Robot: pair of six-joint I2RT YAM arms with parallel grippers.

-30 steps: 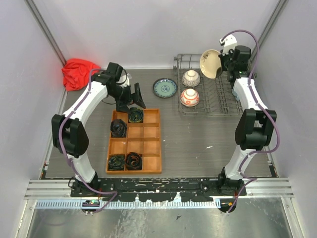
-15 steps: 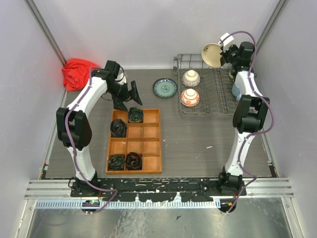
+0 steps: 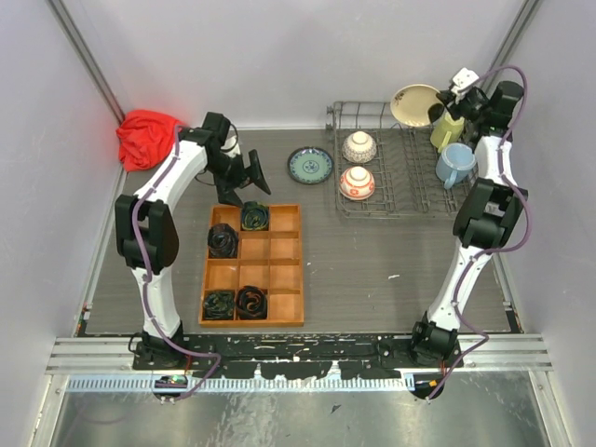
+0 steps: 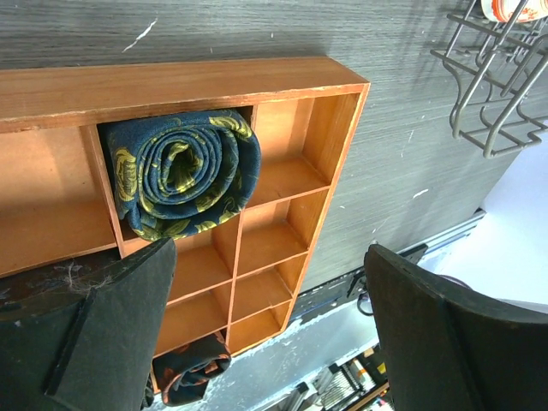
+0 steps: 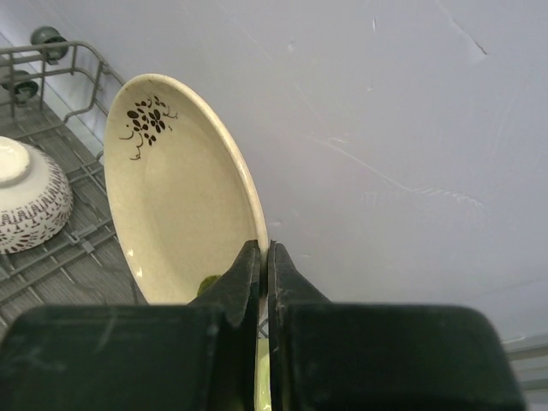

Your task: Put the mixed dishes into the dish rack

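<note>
Overhead, the dish rack [image 3: 410,197] at far right holds two bowls [image 3: 359,146], with a yellow mug [image 3: 448,132] and blue cup [image 3: 456,164] at its right edge. A teal plate [image 3: 309,165] lies on the table just left, not yet loaded. My right gripper [image 3: 438,107] holds the cream plate [image 3: 415,104] over the rack's far side.

From the left wrist, my left gripper [image 4: 265,300] is spread wide above a wooden tray [image 4: 171,86].

The right wrist shows the jaws pinching the plate's rim.

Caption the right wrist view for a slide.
Right gripper holds the cream plate by its rim over the dish rack, near a bowl.
</note>
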